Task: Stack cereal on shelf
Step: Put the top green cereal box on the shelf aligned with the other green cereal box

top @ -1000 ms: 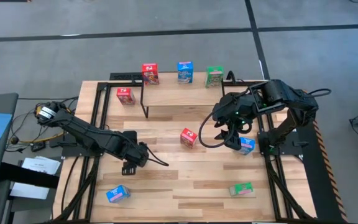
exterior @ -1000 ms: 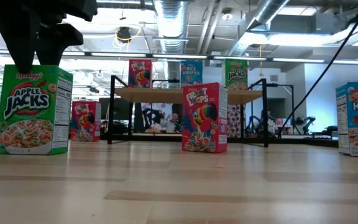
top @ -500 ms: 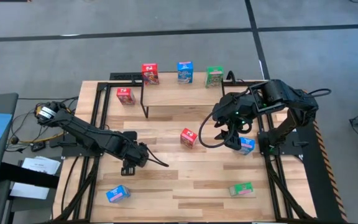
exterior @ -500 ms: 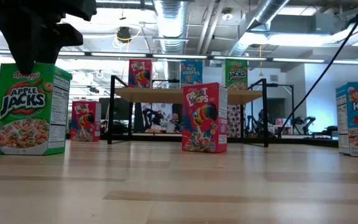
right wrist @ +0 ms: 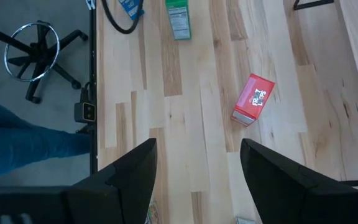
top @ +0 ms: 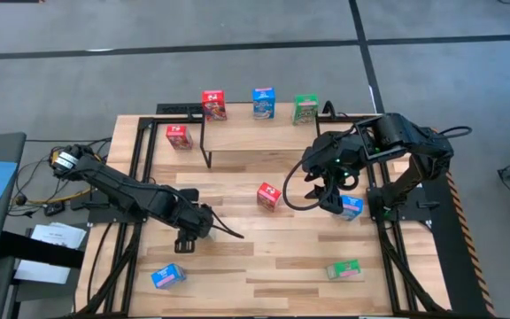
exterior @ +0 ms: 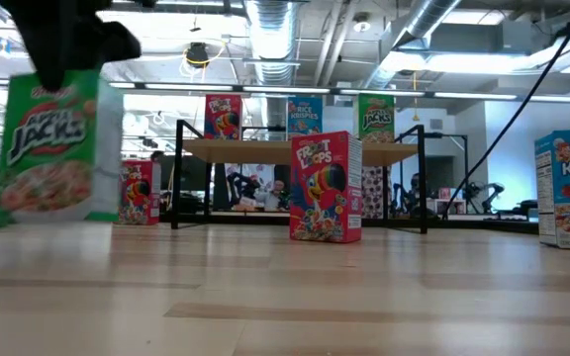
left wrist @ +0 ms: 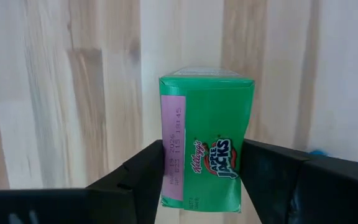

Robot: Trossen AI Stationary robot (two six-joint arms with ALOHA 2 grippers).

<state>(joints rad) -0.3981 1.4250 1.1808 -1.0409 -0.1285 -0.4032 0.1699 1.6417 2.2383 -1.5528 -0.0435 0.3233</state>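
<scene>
My left gripper (top: 193, 229) is shut on a green Apple Jacks box (exterior: 52, 148), which hangs just above the tabletop; the wrist view shows its top panel (left wrist: 205, 140). My right gripper (top: 330, 199) is open and empty, above the table beside an upright blue box (top: 351, 206). The shelf (top: 255, 140) stands at the table's far side. A red (top: 213, 105), a blue (top: 264, 102) and a green box (top: 305, 109) stand upright along its far edge. My left gripper pinches the green box at its top end (left wrist: 166, 155) between its two fingers, one on each long side of the top panel. The fingers (left wrist: 263, 177) come from above, pointing down. The box hangs below them, roughly upright and clear of the table.
A red box (top: 269, 196) stands in the table's middle and another (top: 179, 136) to the left of the shelf. A blue box (top: 167, 276) and a green box (top: 344, 269) lie near the table's near edge. Bare wood lies between them.
My left gripper has gone up with the green box. The box stood on the table a second ago and is now lifted clear of it, still roughly upright.
</scene>
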